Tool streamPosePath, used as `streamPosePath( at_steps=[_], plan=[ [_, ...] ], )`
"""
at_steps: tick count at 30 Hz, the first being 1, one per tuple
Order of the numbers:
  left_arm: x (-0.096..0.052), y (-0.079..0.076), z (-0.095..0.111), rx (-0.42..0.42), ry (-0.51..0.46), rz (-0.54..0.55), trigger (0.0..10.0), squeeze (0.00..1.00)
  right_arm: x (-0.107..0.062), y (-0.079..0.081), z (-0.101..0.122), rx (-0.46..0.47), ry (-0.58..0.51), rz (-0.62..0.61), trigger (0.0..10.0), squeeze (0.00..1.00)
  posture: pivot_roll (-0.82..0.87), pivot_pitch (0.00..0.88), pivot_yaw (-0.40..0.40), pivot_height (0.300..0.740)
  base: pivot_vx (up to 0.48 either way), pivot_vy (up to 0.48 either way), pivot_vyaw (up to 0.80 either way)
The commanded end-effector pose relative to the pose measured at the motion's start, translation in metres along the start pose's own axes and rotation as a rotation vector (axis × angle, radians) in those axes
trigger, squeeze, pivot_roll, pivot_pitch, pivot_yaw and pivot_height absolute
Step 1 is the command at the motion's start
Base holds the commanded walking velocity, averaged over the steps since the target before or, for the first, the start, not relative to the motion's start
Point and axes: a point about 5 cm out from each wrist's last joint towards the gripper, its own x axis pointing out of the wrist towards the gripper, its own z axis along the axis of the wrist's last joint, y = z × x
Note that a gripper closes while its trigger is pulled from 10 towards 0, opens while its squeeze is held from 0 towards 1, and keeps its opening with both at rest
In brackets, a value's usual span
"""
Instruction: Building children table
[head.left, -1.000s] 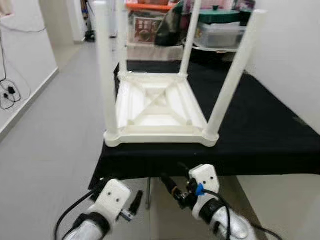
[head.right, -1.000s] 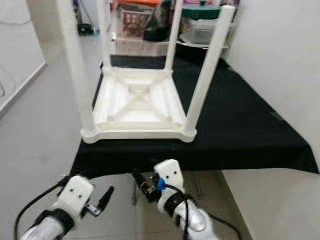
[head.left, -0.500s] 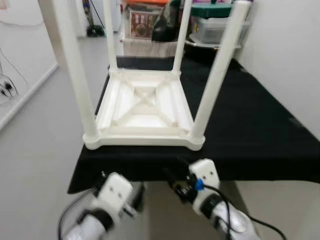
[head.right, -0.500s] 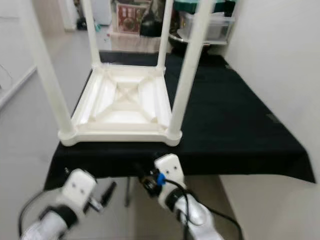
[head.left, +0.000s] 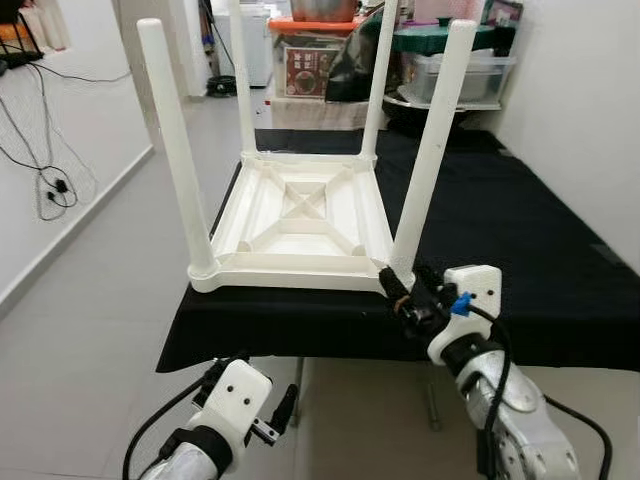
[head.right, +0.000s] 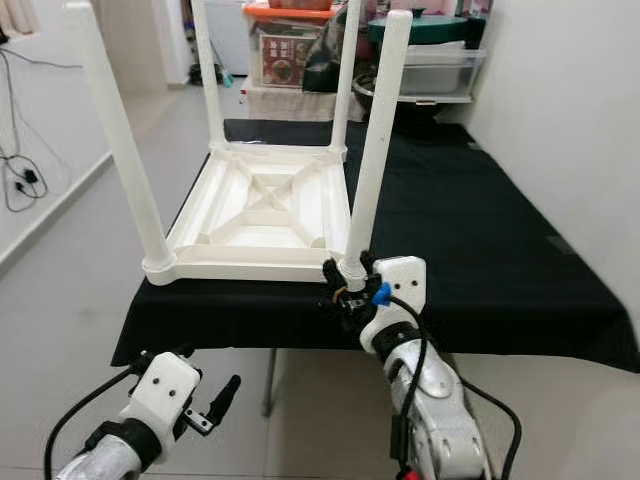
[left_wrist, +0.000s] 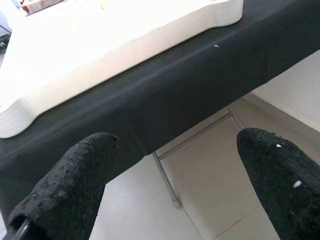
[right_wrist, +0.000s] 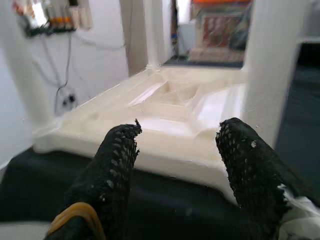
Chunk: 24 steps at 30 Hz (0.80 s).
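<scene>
I see the white children's table (head.left: 300, 215) upside down on a bench draped in black cloth (head.left: 530, 250), its top flat on the cloth near the front edge and all four legs pointing up. My right gripper (head.left: 405, 293) is up at the table's near right corner, just beside the foot of the near right leg (head.left: 430, 150) — its fingers (right_wrist: 247, 165) spread apart, nothing between them, and in the right wrist view the ribbed underside of the tabletop lies just ahead. I cannot tell whether a fingertip touches the corner. My left gripper (head.left: 283, 405) is held in front of the bench, a little above the height of its top, over the grey tiled floor (head.left: 90, 310); its fingers (left_wrist: 75, 180) stand wide apart and empty. Behind the bench there are storage boxes (head.left: 310, 60) — cables trail down the left wall.
</scene>
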Motion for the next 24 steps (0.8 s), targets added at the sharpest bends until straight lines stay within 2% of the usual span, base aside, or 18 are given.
streamPosePath(
  at_steps=[1, 4, 6, 8, 12, 21, 24],
  plan=[
    [0.0, -0.001, -0.001, 0.01, 0.002, -0.017, 10.0, 0.0, -0.005, 0.012, -0.01, -0.01, 0.036, 0.044, 10.0, 0.0, 0.06, 0.01, -0.06, 0.74, 0.0, 0.0, -0.67],
    [0.0, -0.001, -0.001, 0.009, 0.006, -0.015, 10.0, 0.0, -0.014, 0.026, -0.024, -0.005, 0.087, 0.077, 10.0, 0.0, 0.06, 0.012, -0.06, 0.74, 0.0, 0.0, -0.77],
    [0.0, -0.001, -0.001, 0.009, 0.006, -0.015, 10.0, 0.0, -0.014, 0.026, -0.024, -0.005, 0.087, 0.077, 10.0, 0.0, 0.06, 0.012, -0.06, 0.74, 0.0, 0.0, -0.77],
    [0.0, -0.001, -0.002, 0.016, 0.011, -0.012, 10.0, 0.0, -0.017, 0.034, -0.029, -0.038, 0.105, 0.102, 10.0, 0.0, 0.05, 0.01, -0.056, 0.74, 0.0, 0.0, -0.39],
    [0.0, -0.001, -0.002, 0.024, 0.009, -0.011, 10.0, 0.0, -0.014, 0.033, -0.029, -0.05, 0.106, 0.09, 10.0, 0.0, 0.05, 0.01, -0.058, 0.74, 0.0, -0.225, 0.0],
    [0.0, 0.001, -0.003, 0.013, 0.02, 0.006, 10.0, 0.0, -0.012, 0.03, -0.029, -0.042, 0.11, 0.09, 10.0, 0.0, 0.06, 0.01, -0.06, 0.74, 0.309, -0.34, 0.0],
    [0.001, 0.002, -0.004, 0.0, 0.018, 0.017, 10.0, 0.0, -0.012, 0.031, -0.03, -0.045, 0.107, 0.094, 10.0, 0.0, 0.05, 0.01, -0.059, 0.74, 0.262, 0.0, 0.0]
  ],
)
